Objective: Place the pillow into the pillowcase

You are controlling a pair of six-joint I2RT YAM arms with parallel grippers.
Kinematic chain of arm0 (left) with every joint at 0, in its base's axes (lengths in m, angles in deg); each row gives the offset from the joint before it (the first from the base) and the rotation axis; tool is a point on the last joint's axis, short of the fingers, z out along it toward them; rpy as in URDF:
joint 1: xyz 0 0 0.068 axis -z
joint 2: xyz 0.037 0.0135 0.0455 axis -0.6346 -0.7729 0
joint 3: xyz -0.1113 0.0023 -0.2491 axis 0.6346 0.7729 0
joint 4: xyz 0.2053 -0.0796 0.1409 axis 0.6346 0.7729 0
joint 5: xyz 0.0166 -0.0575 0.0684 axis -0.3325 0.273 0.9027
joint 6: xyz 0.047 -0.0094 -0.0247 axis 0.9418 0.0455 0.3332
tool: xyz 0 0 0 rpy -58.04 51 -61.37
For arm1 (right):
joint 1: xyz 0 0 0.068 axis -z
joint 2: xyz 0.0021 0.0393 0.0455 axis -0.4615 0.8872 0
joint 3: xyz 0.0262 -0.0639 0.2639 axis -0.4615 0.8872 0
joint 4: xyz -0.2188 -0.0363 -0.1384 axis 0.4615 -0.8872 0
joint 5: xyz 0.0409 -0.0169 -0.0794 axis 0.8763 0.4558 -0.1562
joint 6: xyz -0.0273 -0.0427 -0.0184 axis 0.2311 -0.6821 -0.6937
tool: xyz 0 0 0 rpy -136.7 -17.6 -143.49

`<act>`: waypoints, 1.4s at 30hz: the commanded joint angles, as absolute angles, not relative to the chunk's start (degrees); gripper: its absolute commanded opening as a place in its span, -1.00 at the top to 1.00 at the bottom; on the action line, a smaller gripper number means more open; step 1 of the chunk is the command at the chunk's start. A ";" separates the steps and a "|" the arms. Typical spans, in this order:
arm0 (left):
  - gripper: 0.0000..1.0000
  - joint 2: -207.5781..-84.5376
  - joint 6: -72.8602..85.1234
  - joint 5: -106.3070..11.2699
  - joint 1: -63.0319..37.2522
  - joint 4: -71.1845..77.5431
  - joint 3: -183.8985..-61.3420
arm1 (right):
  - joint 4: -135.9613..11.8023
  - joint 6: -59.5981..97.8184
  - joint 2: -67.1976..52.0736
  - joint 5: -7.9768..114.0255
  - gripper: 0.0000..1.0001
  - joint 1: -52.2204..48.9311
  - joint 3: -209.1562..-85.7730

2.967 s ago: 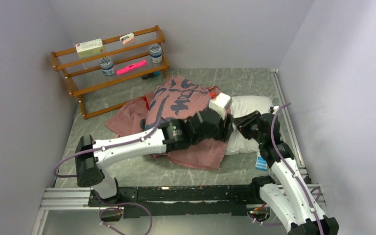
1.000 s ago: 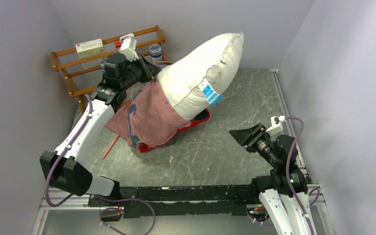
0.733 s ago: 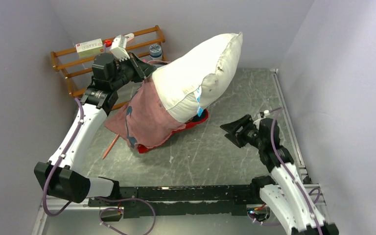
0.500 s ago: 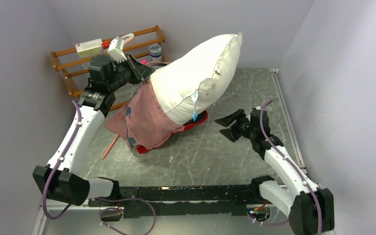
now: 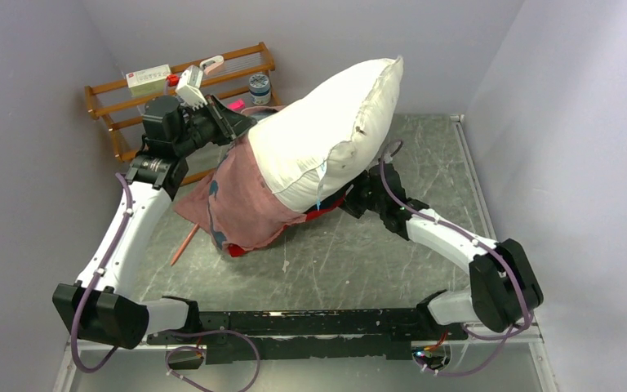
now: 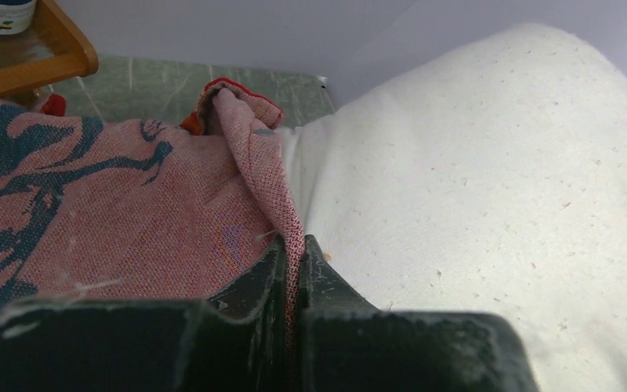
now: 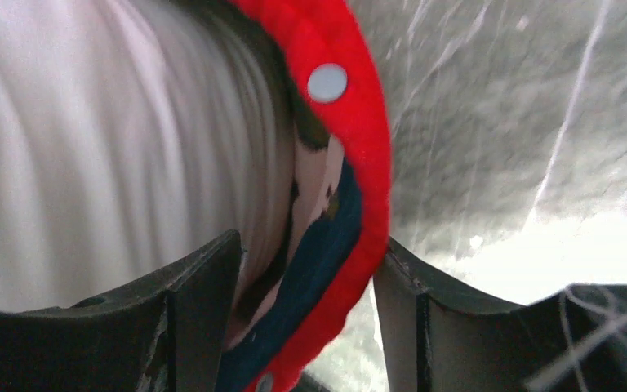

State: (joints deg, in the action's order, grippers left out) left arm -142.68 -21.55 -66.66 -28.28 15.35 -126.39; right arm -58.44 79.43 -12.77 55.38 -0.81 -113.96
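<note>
Pillow (image 5: 326, 122) held tilted above middle of surface (image 5: 392, 269), lower end seated in pillowcase (image 5: 245, 196), upper end raised toward far edge. Pillowcase draped down onto surface, paler pink side shown outward. Upper edge of pillowcase clamped between left gripper (image 6: 292, 249) fingers, just beside pillow. Right gripper (image 7: 306, 253) fingers set apart, red snap-studded hem between them, under pillow. Wooden rack (image 5: 110, 85) seen at far left corner. Surface grey-green, marbled, enclosed by pale walls (image 5: 41, 163).

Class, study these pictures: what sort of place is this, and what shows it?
Probably a robot test cell, not a home: plain grey walls box in a marbled table, a left arm and a right arm are bolted to a metal rail, and a wooden rack holds jars.
</note>
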 commanded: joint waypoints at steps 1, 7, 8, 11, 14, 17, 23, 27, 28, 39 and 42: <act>0.90 -140.32 -22.38 -67.93 -29.54 12.50 -126.65 | -57.89 73.36 -12.07 43.30 -0.20 -1.34 -117.25; 0.86 -139.27 -23.32 -69.85 -29.63 11.31 -125.30 | -53.88 77.44 -11.33 49.21 0.17 -1.46 -116.47; 0.75 -139.21 -23.46 -70.71 -29.63 10.99 -125.30 | -54.07 77.72 -11.45 49.14 0.43 -1.62 -116.70; 0.42 -139.37 -22.87 -74.83 -29.63 11.87 -126.35 | -51.50 77.59 -14.27 47.49 1.00 -1.76 -115.67; 0.19 -138.98 -20.37 -77.42 -29.63 15.51 -127.65 | -49.65 75.75 -16.99 46.30 1.00 -1.70 -115.67; 0.12 -138.51 -17.84 -78.85 -29.63 17.59 -127.37 | -47.92 74.46 -18.62 47.09 1.00 -1.74 -116.45; -0.11 -142.80 -5.91 -79.29 -29.63 30.14 -133.12 | -46.72 71.23 -20.07 48.26 1.00 -2.23 -119.33; -0.21 -143.38 -1.87 -77.96 -29.57 34.95 -135.88 | -44.25 72.02 -20.22 51.01 1.00 -2.61 -119.04; -0.25 -142.69 -2.03 -78.00 -29.61 34.58 -135.42 | -44.04 72.12 -20.12 51.31 1.00 -2.83 -119.22; 0.23 -143.52 -1.93 -79.55 -29.55 32.84 -130.47 | -45.52 70.83 -17.65 50.86 1.00 -5.87 -123.56; 0.86 -143.50 -2.20 -77.29 -29.55 33.54 -133.60 | -48.21 70.60 -17.28 48.54 1.00 -5.93 -125.48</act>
